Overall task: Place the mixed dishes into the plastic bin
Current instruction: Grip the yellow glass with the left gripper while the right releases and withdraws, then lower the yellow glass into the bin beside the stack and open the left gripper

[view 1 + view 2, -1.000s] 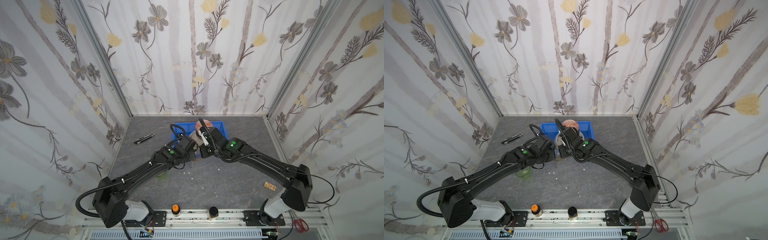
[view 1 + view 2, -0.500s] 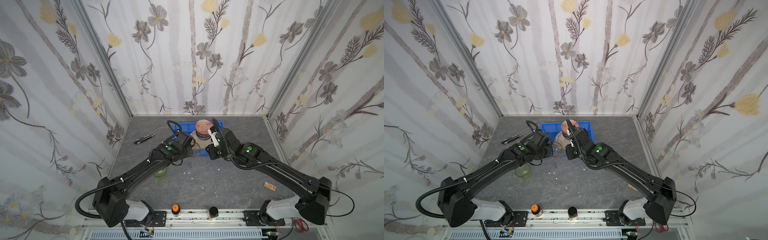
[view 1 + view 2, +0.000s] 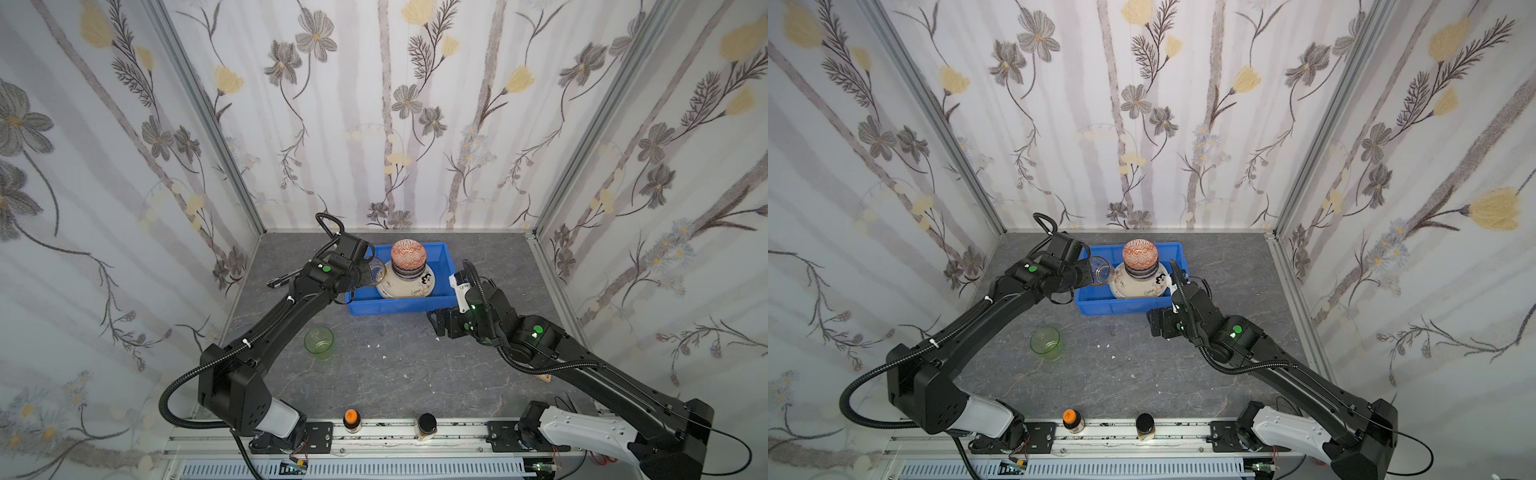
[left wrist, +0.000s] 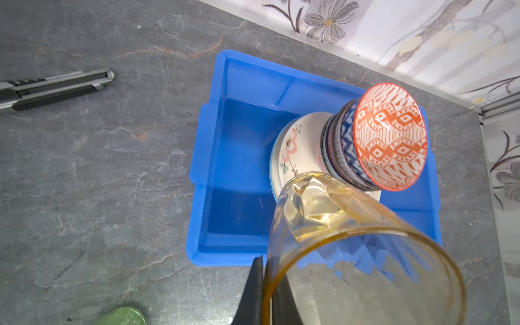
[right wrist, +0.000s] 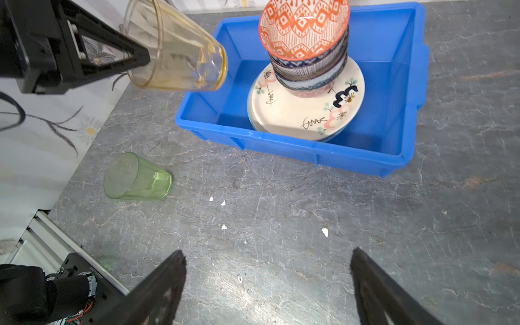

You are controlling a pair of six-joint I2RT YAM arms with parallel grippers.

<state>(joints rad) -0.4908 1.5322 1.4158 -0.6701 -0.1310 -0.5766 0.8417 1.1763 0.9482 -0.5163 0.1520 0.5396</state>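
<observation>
The blue plastic bin (image 3: 395,309) (image 3: 1113,307) stands at the back of the table. It holds a stack of the mixed dishes: cream plates (image 5: 295,112) under bowls, with an orange patterned bowl (image 3: 408,254) (image 4: 391,135) on top. My left gripper (image 4: 266,270) (image 3: 368,274) is shut on the rim of an amber tumbler (image 4: 351,239) (image 5: 180,56). It holds the tumbler tilted above the bin's left end. A green tumbler (image 3: 319,339) (image 5: 136,177) stands on the table in front of the bin, to the left. My right gripper (image 5: 267,256) (image 3: 440,324) is open and empty, high over the table by the bin's front right corner.
A black box cutter (image 4: 53,87) lies left of the bin. Two small jars, one orange-lidded (image 3: 351,417) and one black-lidded (image 3: 427,424), stand on the front rail. White crumbs (image 5: 223,202) dot the table. Flowered walls close in three sides.
My right gripper has opened and drawn back from the stack toward the front right. The left gripper has carried the amber tumbler further back, over the bin's left end.
</observation>
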